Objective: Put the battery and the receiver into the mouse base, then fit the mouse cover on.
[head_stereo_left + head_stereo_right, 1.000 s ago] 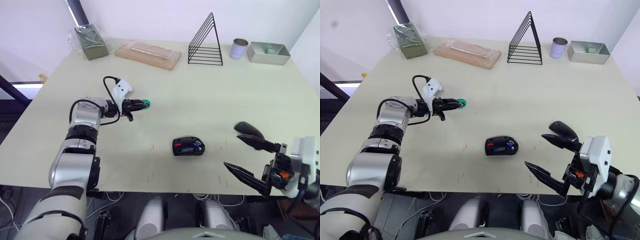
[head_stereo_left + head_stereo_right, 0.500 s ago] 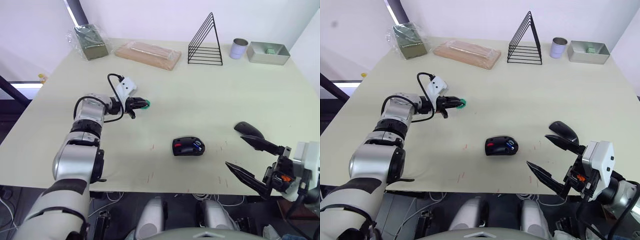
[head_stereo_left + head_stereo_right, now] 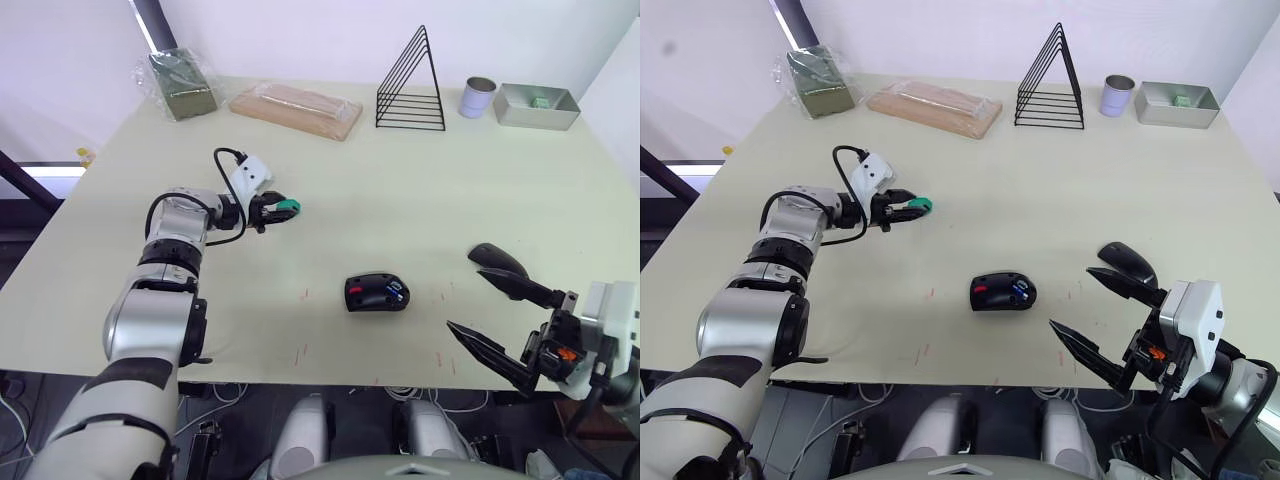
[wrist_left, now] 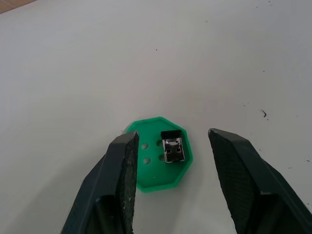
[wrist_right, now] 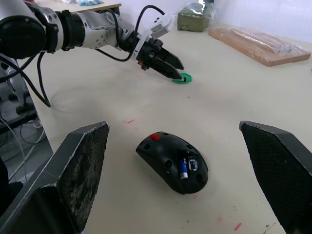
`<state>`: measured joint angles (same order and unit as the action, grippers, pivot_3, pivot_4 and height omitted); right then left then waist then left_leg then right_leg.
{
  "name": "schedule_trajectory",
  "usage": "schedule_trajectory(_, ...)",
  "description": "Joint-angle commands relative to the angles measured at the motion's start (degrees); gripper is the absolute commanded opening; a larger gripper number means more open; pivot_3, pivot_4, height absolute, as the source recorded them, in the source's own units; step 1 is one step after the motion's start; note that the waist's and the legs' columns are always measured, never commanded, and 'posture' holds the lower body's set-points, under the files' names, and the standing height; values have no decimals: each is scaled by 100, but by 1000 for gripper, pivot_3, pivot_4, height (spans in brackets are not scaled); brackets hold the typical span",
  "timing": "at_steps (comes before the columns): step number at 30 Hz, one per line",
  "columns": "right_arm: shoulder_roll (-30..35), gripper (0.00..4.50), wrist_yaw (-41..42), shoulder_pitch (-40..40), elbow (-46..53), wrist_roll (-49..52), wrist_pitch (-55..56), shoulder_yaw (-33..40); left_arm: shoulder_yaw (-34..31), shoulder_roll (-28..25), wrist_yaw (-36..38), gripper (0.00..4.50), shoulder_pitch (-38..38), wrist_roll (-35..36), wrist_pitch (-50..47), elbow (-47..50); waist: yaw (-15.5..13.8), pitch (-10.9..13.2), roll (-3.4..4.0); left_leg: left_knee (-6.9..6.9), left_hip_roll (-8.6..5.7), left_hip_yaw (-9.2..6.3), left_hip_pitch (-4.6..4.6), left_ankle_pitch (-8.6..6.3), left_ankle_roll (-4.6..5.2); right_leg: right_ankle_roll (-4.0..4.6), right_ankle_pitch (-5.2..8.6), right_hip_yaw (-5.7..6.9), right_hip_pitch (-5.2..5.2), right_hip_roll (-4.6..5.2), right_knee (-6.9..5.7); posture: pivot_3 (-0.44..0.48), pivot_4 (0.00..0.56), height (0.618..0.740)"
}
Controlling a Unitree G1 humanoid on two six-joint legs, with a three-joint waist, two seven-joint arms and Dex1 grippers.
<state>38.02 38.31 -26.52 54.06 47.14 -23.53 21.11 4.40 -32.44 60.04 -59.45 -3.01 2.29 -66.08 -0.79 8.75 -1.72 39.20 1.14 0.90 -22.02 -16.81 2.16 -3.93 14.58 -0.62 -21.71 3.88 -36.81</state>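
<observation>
The black mouse base (image 3: 377,294) lies at the table's middle front, with a red part at one end. The blue battery (image 5: 184,168) sits in its open compartment. The receiver (image 4: 173,146), a tiny dark stub with a metal face, rests on a flat green disc (image 4: 158,153) to the left. My left gripper (image 4: 170,141) is open, its fingers straddling the disc without touching the receiver. The glossy mouse cover (image 3: 497,259) lies at the front right. My right gripper (image 3: 500,320) stands wide open just in front of the cover, holding nothing.
Along the back edge stand a wrapped green block (image 3: 181,83), a wooden board in plastic (image 3: 296,108), a black wire rack (image 3: 412,88), a metal cup (image 3: 479,97) and a grey tray (image 3: 538,106). Small red marks dot the table near the mouse base.
My left gripper has opened at the green disc, so its fingers now stand on either side of it. The right gripper has barely shifted.
</observation>
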Motion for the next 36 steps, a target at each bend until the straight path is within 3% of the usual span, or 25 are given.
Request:
schedule_trajectory(1,14,4500,-18,37,109,15,100,28,-67,-44,-31,2309,-68,-11,160,-5,0,0,0,0,0,0,0,0,0,0,0,0,0,0,0,0,150,740)
schedule_trajectory(3,17,4500,-27,46,113,20,93,28,-77,-27,-36,2086,-76,-8,156,-41,0,0,0,0,0,1,0,0,0,0,0,0,0,0,0,0,150,740)
schedule_trajectory(5,22,4500,-40,47,122,45,79,40,-71,-19,-46,1587,-84,-18,168,-65,0,0,0,0,0,1,0,0,0,0,0,-1,0,0,0,0,150,740)
schedule_trajectory(6,22,4500,-44,39,126,58,73,50,-58,-17,-55,1096,-84,-34,192,-77,0,0,0,0,0,1,0,0,0,0,0,0,0,0,0,0,150,740)
schedule_trajectory(36,42,4500,-138,-46,205,163,58,47,4,70,-272,1096,-152,-309,475,-340,0,0,0,0,0,1,0,0,0,0,0,0,0,0,0,0,150,740)
